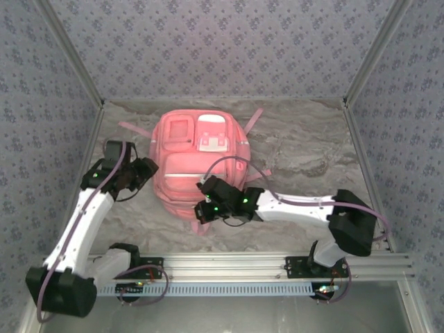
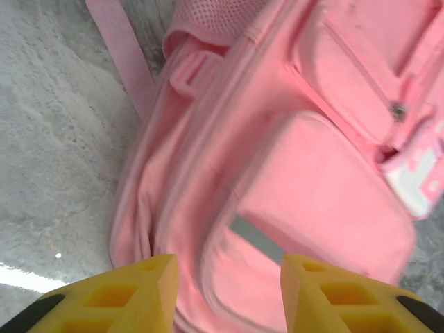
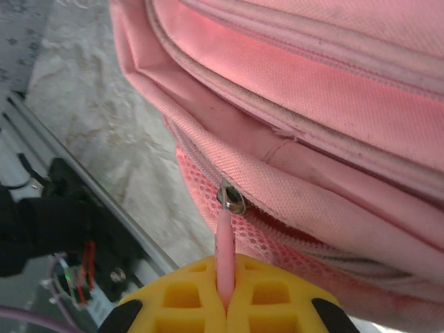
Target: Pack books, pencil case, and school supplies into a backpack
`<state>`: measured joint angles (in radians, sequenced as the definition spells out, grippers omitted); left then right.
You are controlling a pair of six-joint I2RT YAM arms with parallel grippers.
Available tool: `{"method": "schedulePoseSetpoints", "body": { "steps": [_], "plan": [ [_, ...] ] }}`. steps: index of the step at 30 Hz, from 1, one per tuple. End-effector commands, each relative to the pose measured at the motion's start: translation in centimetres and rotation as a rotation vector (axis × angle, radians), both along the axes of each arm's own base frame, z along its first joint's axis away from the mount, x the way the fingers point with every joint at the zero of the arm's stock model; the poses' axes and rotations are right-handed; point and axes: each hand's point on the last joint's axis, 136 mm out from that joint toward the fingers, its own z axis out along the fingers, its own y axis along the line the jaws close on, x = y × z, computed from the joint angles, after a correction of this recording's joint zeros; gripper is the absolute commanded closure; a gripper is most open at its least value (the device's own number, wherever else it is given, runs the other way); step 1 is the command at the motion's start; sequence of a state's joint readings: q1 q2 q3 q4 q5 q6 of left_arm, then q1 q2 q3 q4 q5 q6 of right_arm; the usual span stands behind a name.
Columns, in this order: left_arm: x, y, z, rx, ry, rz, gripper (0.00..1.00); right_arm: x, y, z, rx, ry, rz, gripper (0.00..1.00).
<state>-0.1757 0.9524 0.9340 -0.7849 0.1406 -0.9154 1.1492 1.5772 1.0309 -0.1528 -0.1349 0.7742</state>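
Note:
The pink backpack (image 1: 198,163) lies flat on the table with its front pockets facing up. My left gripper (image 1: 149,170) hovers at its left side, open, and its yellow fingers (image 2: 139,291) stand apart over the pink fabric (image 2: 305,180) with nothing between them. At the backpack's near edge my right gripper (image 1: 203,208) is shut on the pink zipper pull (image 3: 224,253), which hangs from a metal slider (image 3: 231,199) on the zipper above the mesh. Books, pencil case and school supplies are out of view.
Grey marbled tabletop (image 1: 312,152) surrounds the backpack, boxed in by patterned walls. A pink strap (image 2: 121,55) trails off the backpack's far left. The aluminium rail (image 1: 243,263) with the arm bases runs along the near edge, close behind my right gripper.

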Motion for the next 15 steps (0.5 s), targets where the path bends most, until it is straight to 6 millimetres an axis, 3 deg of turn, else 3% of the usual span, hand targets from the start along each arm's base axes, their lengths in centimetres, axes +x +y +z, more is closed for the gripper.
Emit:
{"method": "schedulePoseSetpoints", "body": {
  "steps": [1,4,5,6,9,15],
  "plan": [
    [-4.2,0.7,-1.6,0.015,0.103,-0.002,0.58,0.8,4.4,4.2,0.18,0.006,0.007,1.0],
    [-6.7,-0.5,-3.7,-0.089,0.167,-0.012,0.57,1.2,6.2,4.9,0.222,0.023,0.009,1.0],
    [-7.4,-0.8,-4.4,-0.118,0.19,-0.008,0.57,1.1,6.4,4.1,0.207,0.031,0.01,1.0],
    [-8.1,-1.1,-5.0,-0.144,0.209,-0.003,0.56,1.2,7.1,5.0,0.225,0.029,0.019,1.0],
    [-9.1,-1.4,-6.7,-0.201,0.247,0.036,0.52,1.0,7.5,4.1,0.212,0.053,0.032,1.0],
    [-7.4,-2.9,-8.3,-0.299,0.238,0.038,0.48,0.8,7.5,3.0,0.19,0.063,0.047,1.0]
  ]
}}
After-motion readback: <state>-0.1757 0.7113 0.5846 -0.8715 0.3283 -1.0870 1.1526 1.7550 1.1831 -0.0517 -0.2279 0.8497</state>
